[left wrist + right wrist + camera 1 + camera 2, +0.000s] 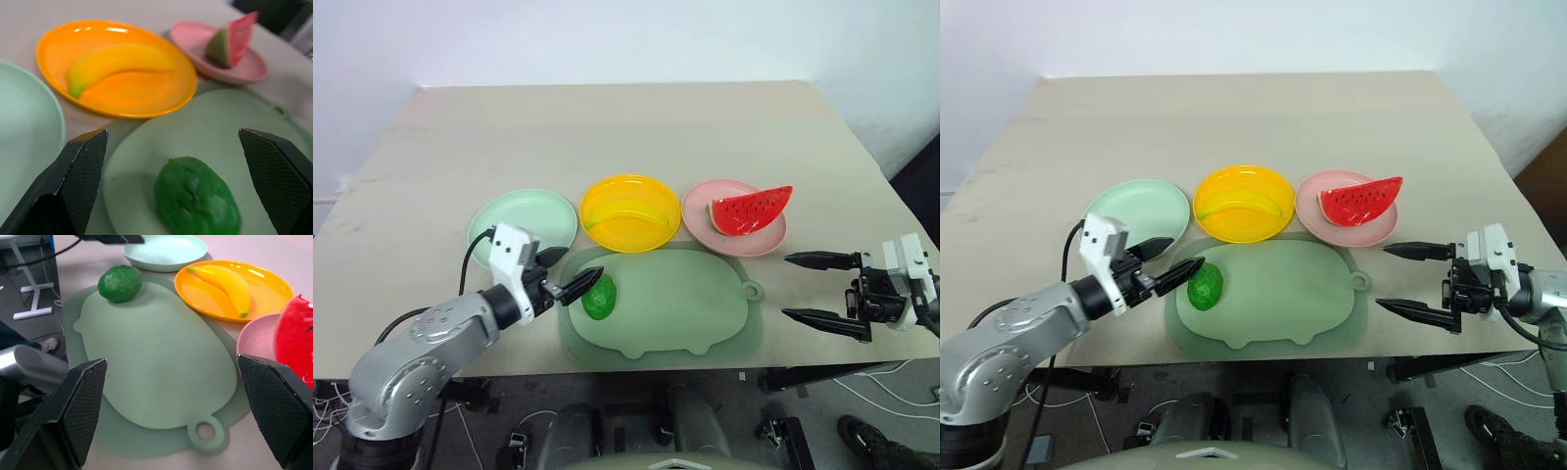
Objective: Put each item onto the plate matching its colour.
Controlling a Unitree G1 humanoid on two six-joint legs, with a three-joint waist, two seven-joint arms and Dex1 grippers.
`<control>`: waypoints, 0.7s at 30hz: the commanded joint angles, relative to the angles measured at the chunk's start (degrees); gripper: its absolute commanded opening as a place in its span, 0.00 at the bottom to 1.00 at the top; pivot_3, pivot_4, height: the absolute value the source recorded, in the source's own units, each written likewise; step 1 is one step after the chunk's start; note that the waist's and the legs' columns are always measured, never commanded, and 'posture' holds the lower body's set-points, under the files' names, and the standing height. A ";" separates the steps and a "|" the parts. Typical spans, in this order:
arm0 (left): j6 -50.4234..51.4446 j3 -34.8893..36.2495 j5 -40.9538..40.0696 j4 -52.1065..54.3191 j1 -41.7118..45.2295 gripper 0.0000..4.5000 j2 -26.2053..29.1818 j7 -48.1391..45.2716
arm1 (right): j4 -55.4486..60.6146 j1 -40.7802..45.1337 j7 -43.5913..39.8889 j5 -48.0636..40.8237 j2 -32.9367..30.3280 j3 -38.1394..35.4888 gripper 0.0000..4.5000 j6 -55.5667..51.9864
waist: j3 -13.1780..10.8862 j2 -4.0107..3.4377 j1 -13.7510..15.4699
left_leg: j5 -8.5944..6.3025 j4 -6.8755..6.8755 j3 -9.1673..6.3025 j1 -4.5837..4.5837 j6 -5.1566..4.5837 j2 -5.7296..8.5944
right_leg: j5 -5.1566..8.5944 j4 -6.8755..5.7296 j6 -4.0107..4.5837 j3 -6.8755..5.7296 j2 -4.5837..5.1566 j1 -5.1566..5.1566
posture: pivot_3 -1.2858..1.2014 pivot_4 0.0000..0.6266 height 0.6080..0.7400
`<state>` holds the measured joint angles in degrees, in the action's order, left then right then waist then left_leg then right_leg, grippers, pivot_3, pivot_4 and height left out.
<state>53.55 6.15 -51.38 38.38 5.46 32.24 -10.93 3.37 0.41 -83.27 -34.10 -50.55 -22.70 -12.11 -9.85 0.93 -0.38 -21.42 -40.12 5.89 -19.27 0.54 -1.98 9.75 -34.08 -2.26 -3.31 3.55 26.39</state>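
Note:
A bumpy dark-green ball (599, 297) lies on the left part of the sage-green mat (675, 304). My left gripper (566, 273) is open just left of the ball, its fingertips close to it, nothing held. The mint green plate (509, 217) behind it holds nothing. A yellow banana (626, 212) rests in the yellow plate (630, 235). The red watermelon wedge (750, 210) sits on the pink plate (705, 227). My right gripper (801, 287) hangs open at the right, off the mat's edge, empty.
The beige table (607, 127) stretches back behind the plates. The mat's ring handle (753, 291) points toward my right gripper. The table's front edge runs just below the mat.

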 commanded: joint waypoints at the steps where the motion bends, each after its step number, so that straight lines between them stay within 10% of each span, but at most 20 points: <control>1: 3.79 -3.05 1.93 2.39 2.30 1.00 -0.32 4.19 | 2.59 -0.75 1.42 -1.24 0.59 -0.57 1.00 0.10 | 0.00 -0.01 0.00 | 0.00 0.00 0.00 0.01 0.00 0.01 | 0.00 -0.01 0.00 0.01 0.00 -0.01 | 0.52 0.24 0.97; 15: 21.72 -8.97 3.55 3.31 10.07 1.00 -3.63 11.79 | 4.66 -5.06 4.53 -2.99 0.99 -2.93 1.00 -0.74 | 0.02 0.00 0.78 | 0.00 -0.02 -0.05 0.06 -0.01 0.05 | 0.08 -0.05 0.09 0.05 -0.02 -0.04 | 0.52 0.24 0.97; 21: 23.56 -9.37 4.73 3.09 9.40 0.65 -4.19 11.57 | 5.76 -5.64 5.64 -3.85 0.79 -2.99 1.00 -1.20 | 0.03 0.01 0.97 | 0.05 -0.02 -0.05 0.12 0.07 0.06 | 0.11 -0.04 0.13 0.06 -0.01 -0.12 | 0.52 0.24 0.97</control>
<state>75.61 -2.79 -48.47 41.59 15.58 27.30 0.21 7.25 -5.43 -78.03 -36.49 -49.68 -23.49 -13.39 -9.82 0.94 0.58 -21.38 -40.14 5.84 -19.13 0.60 -1.92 9.86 -34.12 -2.13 -3.24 3.53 26.25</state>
